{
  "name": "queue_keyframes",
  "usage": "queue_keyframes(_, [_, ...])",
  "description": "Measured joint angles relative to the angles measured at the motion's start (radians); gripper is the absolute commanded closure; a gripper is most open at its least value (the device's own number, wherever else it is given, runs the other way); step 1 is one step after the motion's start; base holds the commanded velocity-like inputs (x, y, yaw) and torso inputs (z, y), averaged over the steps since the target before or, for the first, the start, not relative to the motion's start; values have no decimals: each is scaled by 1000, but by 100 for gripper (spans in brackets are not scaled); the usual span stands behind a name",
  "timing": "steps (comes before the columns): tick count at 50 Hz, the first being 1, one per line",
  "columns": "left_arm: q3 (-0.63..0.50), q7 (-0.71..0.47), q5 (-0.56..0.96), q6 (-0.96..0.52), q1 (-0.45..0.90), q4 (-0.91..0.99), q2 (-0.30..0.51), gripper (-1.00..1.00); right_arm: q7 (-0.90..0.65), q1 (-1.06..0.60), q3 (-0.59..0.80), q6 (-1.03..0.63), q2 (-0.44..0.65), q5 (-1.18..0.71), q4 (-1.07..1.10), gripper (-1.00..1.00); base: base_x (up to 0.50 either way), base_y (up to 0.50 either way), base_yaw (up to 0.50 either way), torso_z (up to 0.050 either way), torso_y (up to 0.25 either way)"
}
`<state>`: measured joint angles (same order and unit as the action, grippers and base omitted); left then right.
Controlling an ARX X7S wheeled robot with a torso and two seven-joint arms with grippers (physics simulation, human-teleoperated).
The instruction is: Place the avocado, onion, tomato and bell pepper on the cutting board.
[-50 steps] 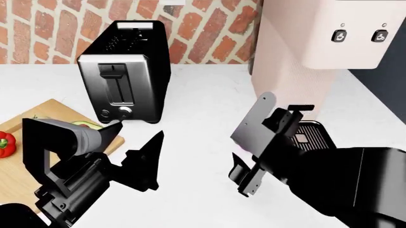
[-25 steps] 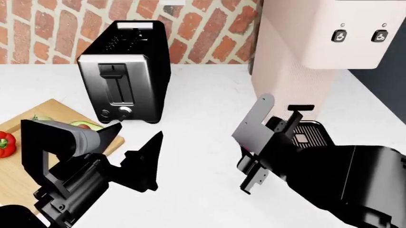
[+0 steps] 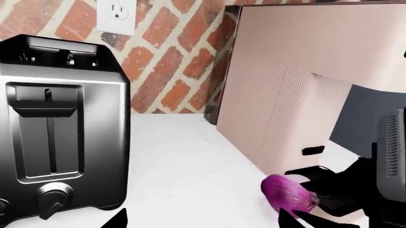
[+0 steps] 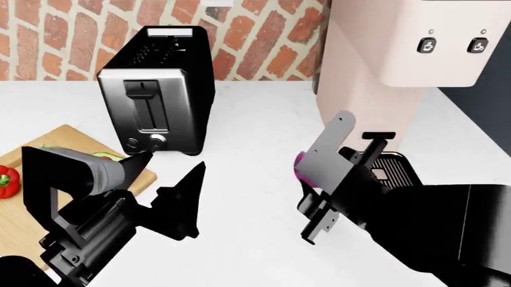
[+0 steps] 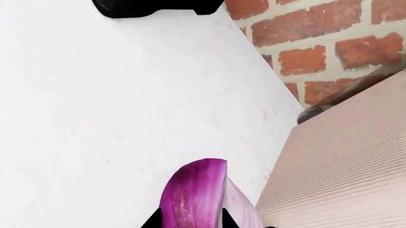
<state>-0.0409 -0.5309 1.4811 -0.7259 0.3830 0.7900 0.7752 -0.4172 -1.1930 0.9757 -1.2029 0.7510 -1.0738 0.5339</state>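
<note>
The purple-red onion piece (image 5: 193,197) sits pinched between the black right gripper's (image 4: 313,182) fingers, held just above the white counter (image 4: 255,149) beside the pale pink coffee machine (image 4: 383,54). The black left gripper (image 4: 164,188) hangs spread and empty near the light-wood cutting board (image 4: 60,139), where the glossy red bell pepper (image 4: 6,181) lies, in front of the black toaster (image 4: 155,89).

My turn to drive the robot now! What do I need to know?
Right gripper: at the onion, beside the coffee machine; the jaws have closed on it.
Left gripper: open and empty, in front of the toaster.
Cutting board: the bell pepper is on it, and a bit of avocado shows there too.
Tomato: not seen.
Left to do: bring the onion over to the board, then check the tomato.
</note>
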Motion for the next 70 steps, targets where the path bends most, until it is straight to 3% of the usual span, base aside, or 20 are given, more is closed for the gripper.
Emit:
queue_keyframes(14, [0, -11, 7, 3, 7, 18, 5, -100, -110, 17, -124, 42, 50, -126, 103, 100, 0, 0, 0, 0, 0])
queue_keyframes(30, [-4, -15, 9, 7, 6, 26, 4, -100, -234, 145, -289, 223, 145, -298, 221, 100, 0, 0, 0, 0, 0])
queue_keyframes(44, [4, -23, 17, 19, -4, 32, 5, -100, -254, 272, -377, 381, 196, -331, 269, 100, 0, 0, 0, 1, 0])
queue_keyframes(70, [2, -26, 16, 25, -10, 37, 8, -100, -269, 321, -411, 440, 229, -349, 303, 100, 0, 480, 0, 0, 0])
